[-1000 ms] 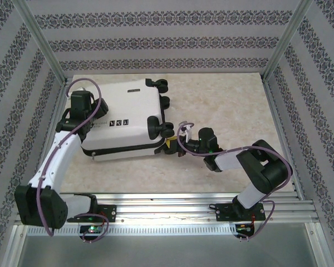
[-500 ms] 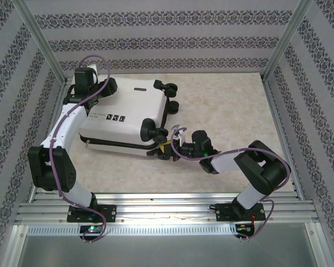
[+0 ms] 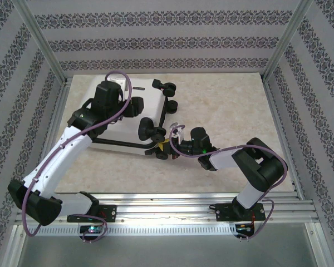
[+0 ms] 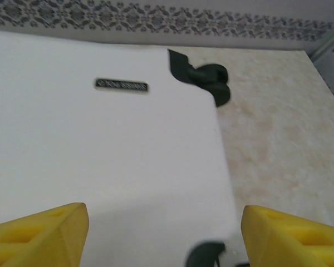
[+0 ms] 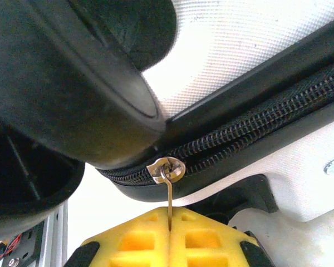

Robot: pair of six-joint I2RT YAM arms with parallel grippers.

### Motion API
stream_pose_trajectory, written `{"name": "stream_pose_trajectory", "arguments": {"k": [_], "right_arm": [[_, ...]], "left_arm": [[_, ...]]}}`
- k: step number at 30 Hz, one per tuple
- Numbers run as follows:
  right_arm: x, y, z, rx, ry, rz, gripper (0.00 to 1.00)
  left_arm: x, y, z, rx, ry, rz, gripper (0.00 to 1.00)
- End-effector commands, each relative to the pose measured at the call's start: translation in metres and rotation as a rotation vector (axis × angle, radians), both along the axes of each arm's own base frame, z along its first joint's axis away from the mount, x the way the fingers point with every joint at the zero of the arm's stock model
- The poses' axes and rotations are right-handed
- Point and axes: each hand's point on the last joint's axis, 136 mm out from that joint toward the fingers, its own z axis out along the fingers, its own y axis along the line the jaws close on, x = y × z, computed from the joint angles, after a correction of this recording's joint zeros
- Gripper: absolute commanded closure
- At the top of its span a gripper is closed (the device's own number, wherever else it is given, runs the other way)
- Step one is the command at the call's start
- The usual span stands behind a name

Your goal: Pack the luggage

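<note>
The luggage (image 3: pixel 152 104) lies closed and flat on the table, a white hard shell with black caster wheels (image 3: pixel 168 87) along its right side. My left gripper (image 3: pixel 132 105) hovers over the lid, open. In the left wrist view its yellow fingertips (image 4: pixel 39 233) stand wide apart above the white shell (image 4: pixel 100 156), with nothing between them. My right gripper (image 3: pixel 167 146) sits at the luggage's near right corner. There it (image 5: pixel 170 222) is shut on the thin metal zipper pull (image 5: pixel 168 194), which hangs from the slider (image 5: pixel 166 168) on the black zipper (image 5: pixel 256 128).
A black caster wheel (image 5: pixel 72 83) looms just above the right gripper. Patterned walls and metal frame posts (image 3: pixel 278 50) enclose the table. Bare beige tabletop (image 3: pixel 228 105) lies right of the luggage. A small logo plate (image 4: pixel 121 85) marks the lid.
My left arm swung from the luggage's far left corner across its lid toward the middle. The luggage turned slightly, and my right gripper crept left with the zipper pull.
</note>
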Motion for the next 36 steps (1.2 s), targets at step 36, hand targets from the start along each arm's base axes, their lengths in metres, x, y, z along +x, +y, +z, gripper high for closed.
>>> {"name": "stream_pose_trajectory", "arguments": {"k": [36], "right_arm": [[0.032, -0.009, 0.034, 0.091, -0.087, -0.068, 1.0]], "left_arm": [[-0.053, -0.053, -0.081, 0.795, 0.29, -0.112, 0.38]]}}
